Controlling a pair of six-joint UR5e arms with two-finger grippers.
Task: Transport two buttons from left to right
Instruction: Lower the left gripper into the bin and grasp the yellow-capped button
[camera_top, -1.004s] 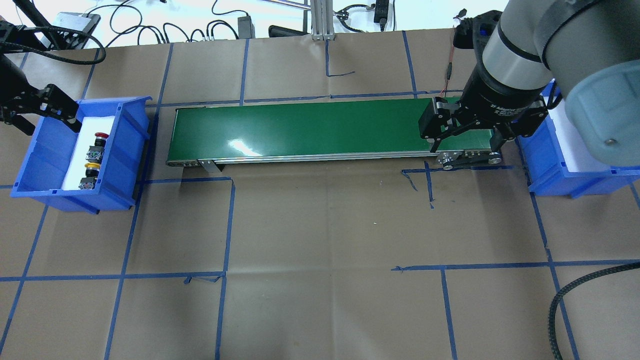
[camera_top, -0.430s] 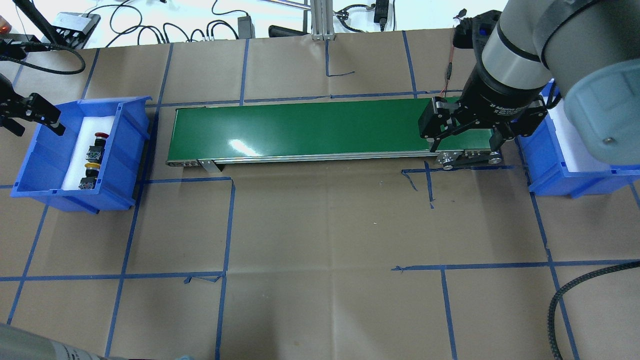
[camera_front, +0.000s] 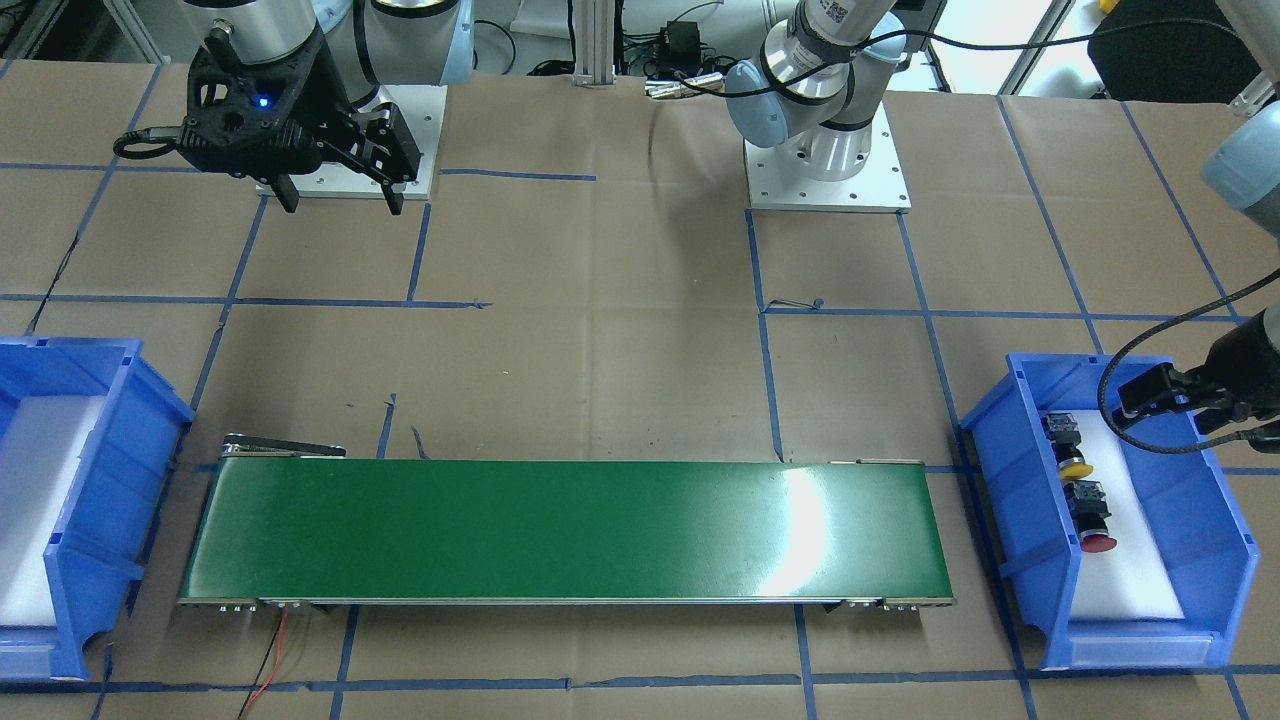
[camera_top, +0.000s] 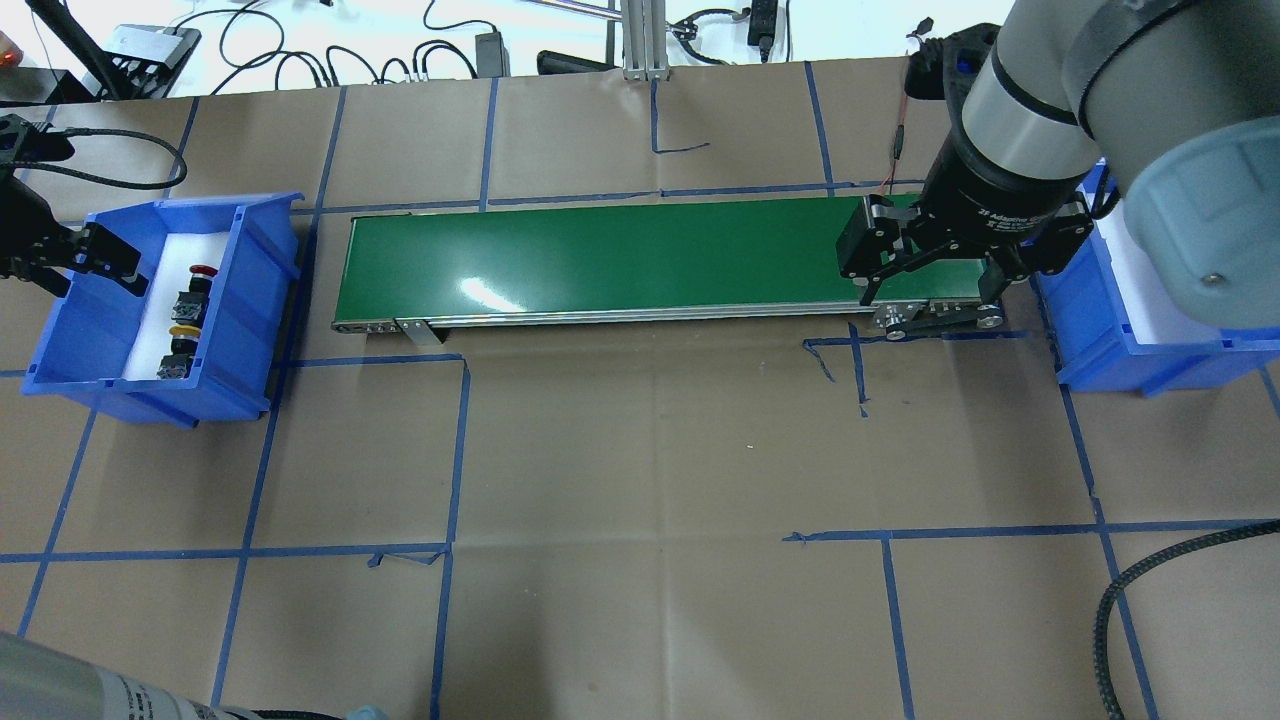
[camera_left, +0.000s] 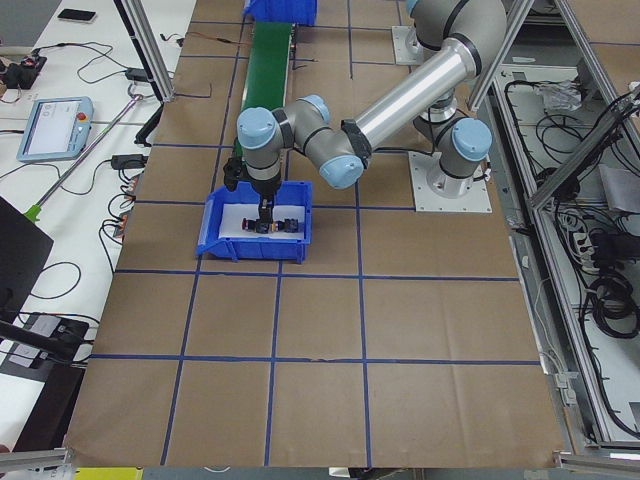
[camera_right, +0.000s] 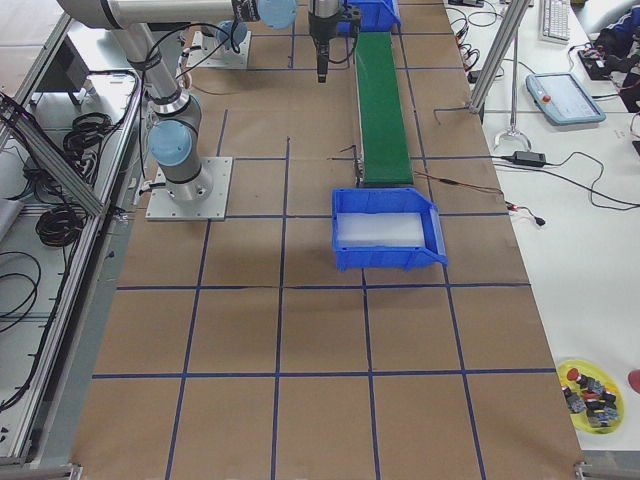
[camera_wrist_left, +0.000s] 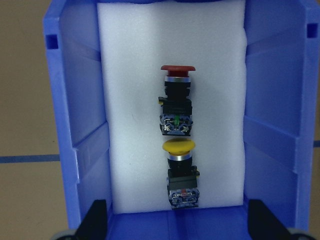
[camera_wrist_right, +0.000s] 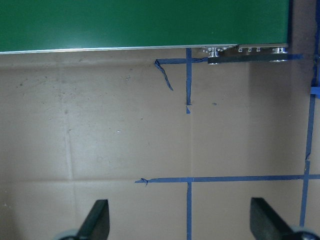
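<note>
The red button (camera_top: 199, 282) and the yellow button (camera_top: 180, 346) lie in a line on white foam in the left blue bin (camera_top: 250, 300). In the left wrist view the red button (camera_wrist_left: 177, 102) is above the yellow button (camera_wrist_left: 181, 172). My left gripper (camera_top: 95, 272) is open and empty, above the bin's near end and apart from both buttons. Its fingertips (camera_wrist_left: 96, 220) show at the bottom of the wrist view. My right gripper (camera_top: 932, 290) is open and empty, above the bare table on the near side of the conveyor's right end.
A green conveyor belt (camera_top: 620, 255) runs between the left bin and the right blue bin (camera_top: 1100, 340), which holds only white foam. A black cable (camera_top: 1130, 590) loops at the near right. In the right side view a yellow dish (camera_right: 590, 395) with small parts sits at the table corner.
My left gripper swung out to the left of the bin, then came back over the bin's near end, nearer the buttons. The right arm and the buttons have not moved.
</note>
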